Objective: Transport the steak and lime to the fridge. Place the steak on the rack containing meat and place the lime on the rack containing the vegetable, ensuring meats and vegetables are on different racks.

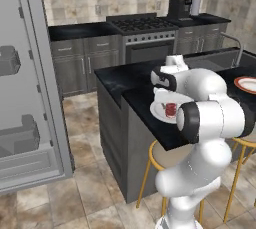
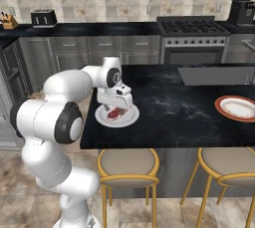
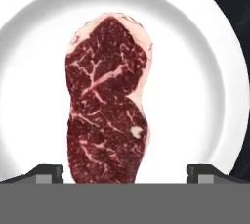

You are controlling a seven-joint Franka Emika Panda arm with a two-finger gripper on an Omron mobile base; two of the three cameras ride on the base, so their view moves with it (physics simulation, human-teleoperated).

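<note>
- The pincer [image 3: 125, 171] hangs spread to its widest right above the steak [image 3: 107, 103], holding nothing — its two dark fingertips [image 3: 48, 173] stand apart on either side of the near end of the meat, both clear of it in the hand view.
- The steak is a raw red slab with pale marbling and a rim of fat; it lies flat, running lengthwise down the middle of a round white plate [image 3: 195, 71].
- In the right base view the pincer [image 2: 117, 106] is low over the steak [image 2: 116, 113], with the white plate [image 2: 130, 119] under it near the left front corner of the black counter [image 2: 179, 107].
- In the left base view the steak [image 1: 171, 109] shows as a small red patch on the white plate [image 1: 159, 112], partly hidden behind the arm's elbow.
- Well apart, at the right end of the counter, sits a second plate with an orange-red rim [image 2: 238, 107].
- Two round stools [image 2: 128, 165] with yellow legs stand under the near edge of the counter.
- The fridge [image 1: 30, 83] stands at the left of the left base view — its door is swung open, showing pale grey door bins, well away from the counter.
- Behind the counter, a stove [image 2: 193, 35] is set into the dark cabinets along the back wall.
</note>
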